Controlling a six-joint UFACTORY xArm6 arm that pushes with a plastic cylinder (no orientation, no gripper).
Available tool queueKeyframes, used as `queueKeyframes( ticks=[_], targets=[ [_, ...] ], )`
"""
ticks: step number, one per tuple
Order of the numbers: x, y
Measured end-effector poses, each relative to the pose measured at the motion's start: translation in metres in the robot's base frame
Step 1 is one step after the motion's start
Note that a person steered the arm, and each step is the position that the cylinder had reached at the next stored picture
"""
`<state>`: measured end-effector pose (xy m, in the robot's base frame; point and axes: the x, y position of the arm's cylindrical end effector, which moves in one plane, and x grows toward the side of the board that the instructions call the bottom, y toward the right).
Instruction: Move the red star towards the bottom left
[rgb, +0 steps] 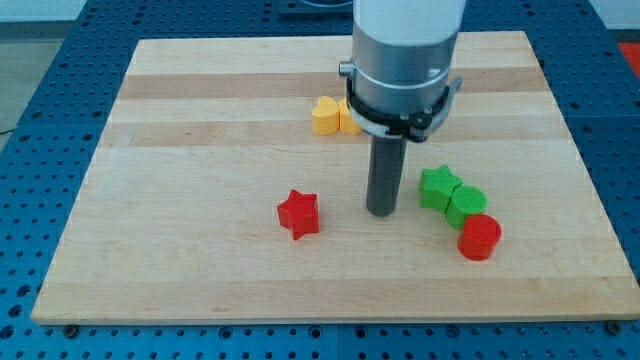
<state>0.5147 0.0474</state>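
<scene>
My tip (381, 212) is set right of the red star (298, 213), apart; no fingers fitted, nothing grasped. Contact is best made upper right, pushing toward lower left.

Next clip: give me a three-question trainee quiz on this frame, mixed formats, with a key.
1. True or false: my tip touches the red star.
2. Which block lies nearest the view's bottom right? A) yellow heart B) red cylinder C) green star
3. Fill in: the red star lies to the view's ____ of my tip.

Key: 1 false, bare board shows between them. 2 B; it sits just below the green cylinder. 3 left.
</scene>
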Motion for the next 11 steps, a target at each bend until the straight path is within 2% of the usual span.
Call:
queueKeyframes(
  ticks=[1, 2, 3, 4, 5, 7, 9, 10, 11],
  targets=[
    [0.025, -0.06],
    [0.026, -0.123],
    [0.028, -0.081],
    [0.012, -0.03],
    [-0.015, -0.045],
    [0.0, -0.161],
    [-0.022, -0.18],
    [0.005, -0.23],
    [0.015, -0.241]
  ],
)
